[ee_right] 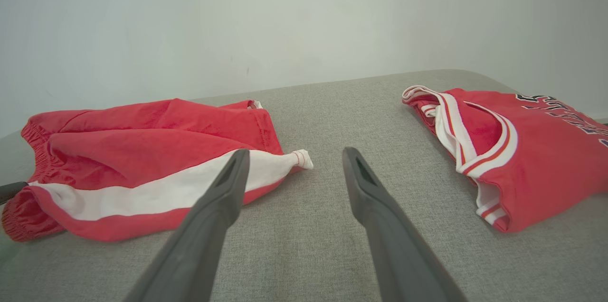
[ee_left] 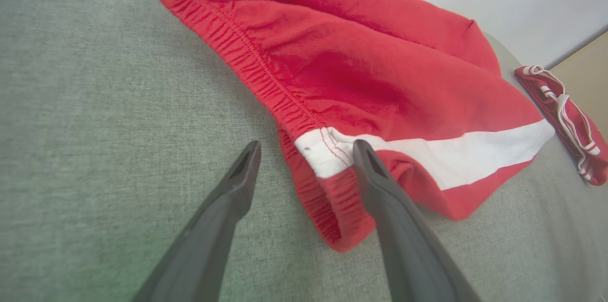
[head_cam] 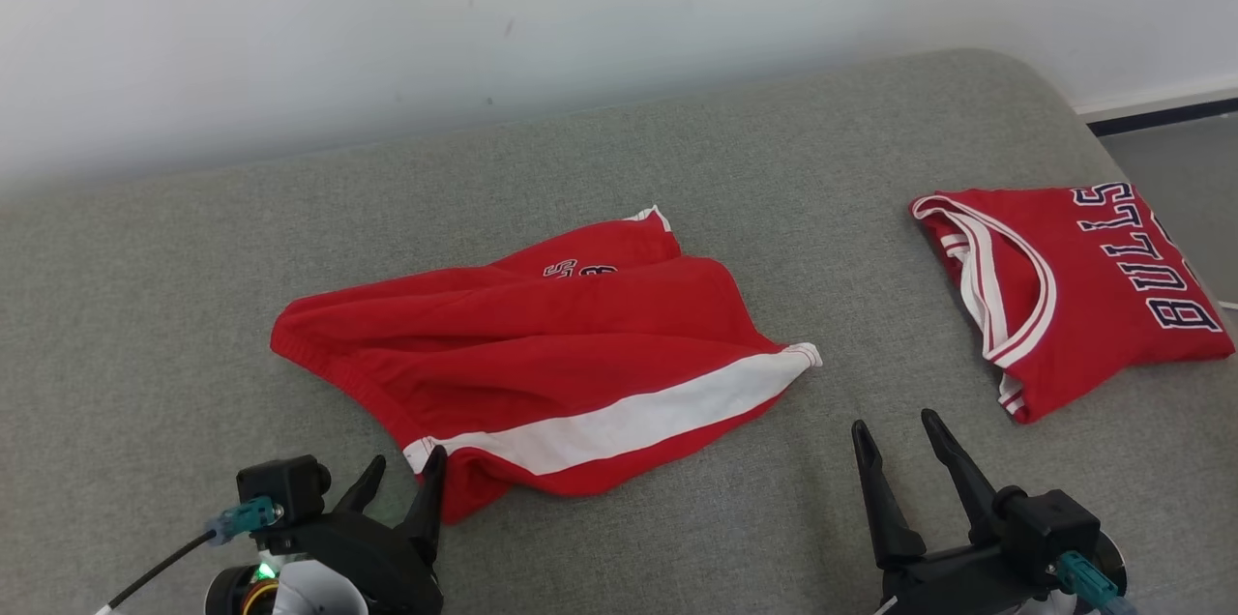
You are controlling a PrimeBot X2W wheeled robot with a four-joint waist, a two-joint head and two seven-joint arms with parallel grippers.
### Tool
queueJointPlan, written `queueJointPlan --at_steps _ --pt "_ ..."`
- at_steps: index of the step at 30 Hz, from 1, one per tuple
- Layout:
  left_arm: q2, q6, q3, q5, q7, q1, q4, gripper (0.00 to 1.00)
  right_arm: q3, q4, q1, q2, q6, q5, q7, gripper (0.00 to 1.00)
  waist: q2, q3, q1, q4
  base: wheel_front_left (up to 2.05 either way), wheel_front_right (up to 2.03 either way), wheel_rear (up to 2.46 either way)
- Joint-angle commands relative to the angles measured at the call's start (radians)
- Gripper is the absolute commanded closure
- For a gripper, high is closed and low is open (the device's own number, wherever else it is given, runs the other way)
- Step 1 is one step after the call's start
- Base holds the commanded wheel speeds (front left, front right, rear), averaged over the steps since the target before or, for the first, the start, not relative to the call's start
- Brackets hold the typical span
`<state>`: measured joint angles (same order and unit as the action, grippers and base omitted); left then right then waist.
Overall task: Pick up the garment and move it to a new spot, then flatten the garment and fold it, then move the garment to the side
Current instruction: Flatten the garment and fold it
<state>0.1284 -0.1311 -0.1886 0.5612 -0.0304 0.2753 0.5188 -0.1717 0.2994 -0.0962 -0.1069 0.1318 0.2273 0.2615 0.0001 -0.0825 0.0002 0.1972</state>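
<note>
1. Nearest, at the lower left of the head view, the left hand [head_cam: 406, 460] has its two fingers spread wide and holds nothing. In its wrist view the fingers stand on either side of the near waistband corner [ee_left: 327, 207] of the red shorts [head_cam: 542, 344]. One finger is over the bare grey padded surface [head_cam: 193, 257], the other over the end of the white stripe [head_cam: 629, 417].
2. At the lower right, the right hand [head_cam: 895, 424] is spread as well and empty. The leg-hem corner [head_cam: 808, 354] lies ahead of it and a little to its left, near but apart.
3. The shorts lie crumpled in the middle of the surface. Their long axis runs across the robot, with the waistband to its left and the leg hem to its right. I judge they are the garment to pick up, and the left hand is the nearer one, already at the cloth.
4. Farther to the right, well apart from the shorts, lies a folded red jersey [head_cam: 1083, 306] with dark letters.
5. The count is two hands, two garments, one pair of shorts and one jersey. Behind everything is a pale wall [head_cam: 387, 15].
</note>
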Motion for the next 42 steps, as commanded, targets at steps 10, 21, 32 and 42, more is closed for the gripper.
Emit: queueJointPlan --at_steps 10,21,32,42 --pt "-0.002 0.001 -0.031 0.052 -0.047 0.012 0.012 0.34 0.003 0.001 0.0 0.005 -0.003 -0.005 0.004 0.0 -0.0001 0.001 -0.0002 0.007 0.0 0.0 0.0" --pt "0.024 0.001 -0.072 0.075 -0.017 -0.013 -0.029 1.0 -0.014 0.002 -0.011 -0.006 -0.003 -0.002 0.004 0.0 -0.0001 0.001 -0.0002 -0.003 0.0 0.0 0.0" --pt "0.053 0.043 -0.087 0.003 0.091 -0.067 -0.1 1.0 0.001 0.14 -0.163 -0.069 -0.003 0.014 -0.09 0.0 -0.0001 -0.071 -0.0002 -0.061 0.0 0.0 0.0" --pt "0.049 0.045 -0.105 -0.01 0.108 -0.024 -0.1 1.0 -0.058 0.274 -0.293 -0.064 -0.003 0.052 -0.226 0.0 -0.0001 -0.122 -0.0002 -0.103 0.0 0.0 0.0"
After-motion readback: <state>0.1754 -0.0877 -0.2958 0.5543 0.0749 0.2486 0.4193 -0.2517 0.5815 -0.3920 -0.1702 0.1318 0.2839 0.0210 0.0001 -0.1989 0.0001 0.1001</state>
